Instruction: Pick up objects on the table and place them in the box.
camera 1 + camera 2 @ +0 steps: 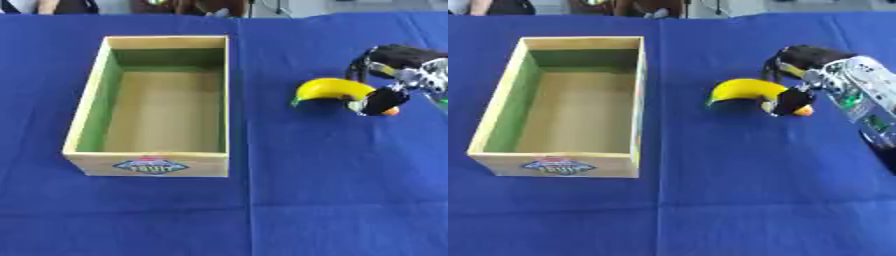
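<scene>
Worktop (332, 200): covered in a blue cloth, it carries everything here, with bare cloth between the box and the fruit, so a carry across looks unobstructed.

Box (87, 100): a wooden crate with a green inner wall and a label on its near side, standing open-topped on the left half of the worktop. Nothing shows inside it (so the task looks to be at its start).

Right hand (794, 97): it comes in from the right edge, reaching down over the right end of the banana. Its dark fingers (791, 102) are curled round that end, which reads as a grasp being taken or just made; whether the fruit is already off the cloth cannot be told.

Left hand: not seen in either view.

Banana (331, 89): yellow, curved, green-tipped at its left end, lying well to the right of the box with its arch uppermost, which leaves its end free to be gripped.

Orange thing (803, 112): a small orange spot just beside the fingers (what it is cannot be made out).
</scene>
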